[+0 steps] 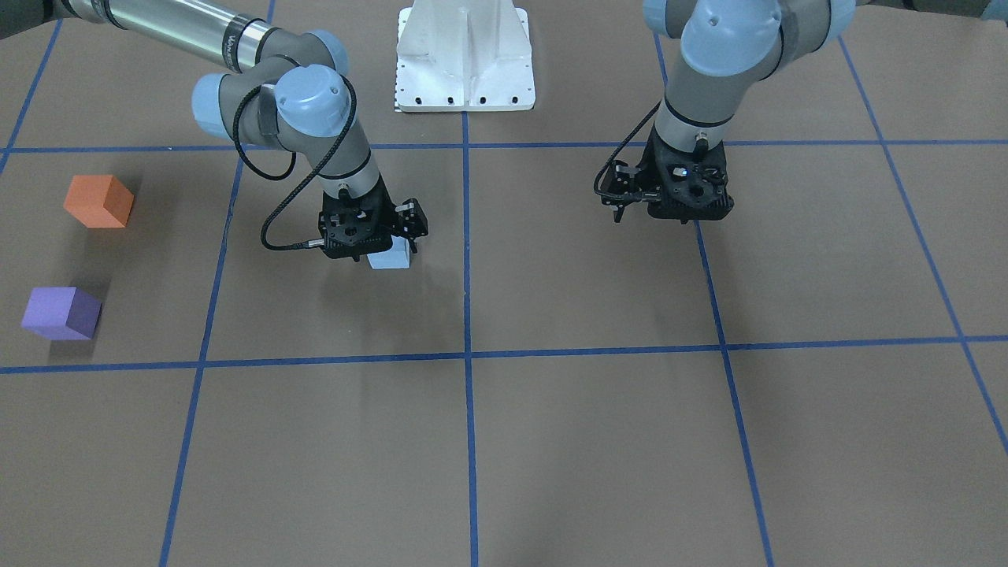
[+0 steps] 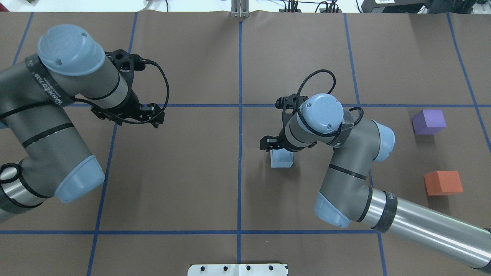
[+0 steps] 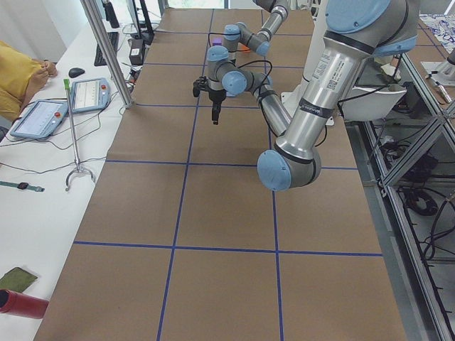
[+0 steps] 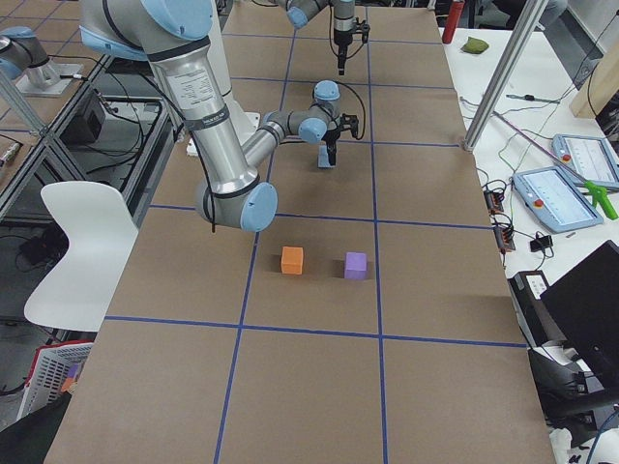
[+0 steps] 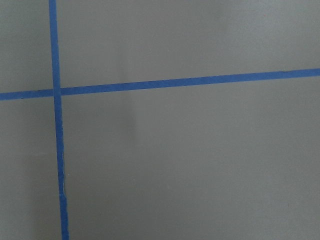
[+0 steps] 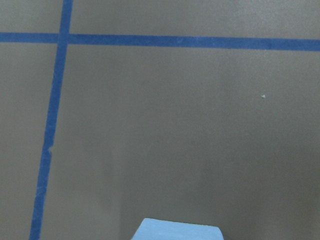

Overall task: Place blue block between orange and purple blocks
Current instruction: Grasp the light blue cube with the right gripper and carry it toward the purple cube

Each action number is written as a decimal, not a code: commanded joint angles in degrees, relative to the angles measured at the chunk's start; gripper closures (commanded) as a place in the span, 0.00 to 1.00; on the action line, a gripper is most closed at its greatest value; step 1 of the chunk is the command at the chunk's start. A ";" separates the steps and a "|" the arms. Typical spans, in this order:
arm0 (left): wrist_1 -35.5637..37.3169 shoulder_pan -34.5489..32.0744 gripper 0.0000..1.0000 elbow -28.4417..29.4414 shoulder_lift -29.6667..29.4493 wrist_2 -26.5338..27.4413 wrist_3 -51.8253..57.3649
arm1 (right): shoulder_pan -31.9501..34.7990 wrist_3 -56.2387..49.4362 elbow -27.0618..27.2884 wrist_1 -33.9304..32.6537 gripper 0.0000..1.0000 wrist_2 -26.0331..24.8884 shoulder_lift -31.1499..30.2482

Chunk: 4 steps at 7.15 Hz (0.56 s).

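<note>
The light blue block (image 1: pixel 391 260) sits under my right gripper (image 1: pixel 376 246), near the table's middle; it also shows in the overhead view (image 2: pixel 282 159). The gripper is still open, low over the table. The right wrist view shows only the block's top (image 6: pixel 177 230) at its bottom edge. The orange block (image 2: pixel 443 183) and the purple block (image 2: pixel 428 121) stand apart on the robot's far right, with a gap between them. My left gripper (image 2: pixel 132 115) hovers empty over a tape crossing, its fingers apart.
The brown table has a blue tape grid (image 2: pixel 240 115). The white robot base plate (image 1: pixel 465 59) stands at the robot's edge. Operators' tablets and tools (image 3: pixel 67 99) lie on a side bench beyond the table.
</note>
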 commanded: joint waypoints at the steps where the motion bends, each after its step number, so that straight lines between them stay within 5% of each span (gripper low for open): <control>1: 0.00 0.15 0.01 0.17 0.00 0.00 -0.26 | -0.16 -0.50 -0.03 0.42 1.00 0.18 -0.41; 4: -0.09 0.07 0.01 0.09 0.00 0.00 -0.17 | 9.64 -3.65 9.25 0.33 1.00 9.38 -11.00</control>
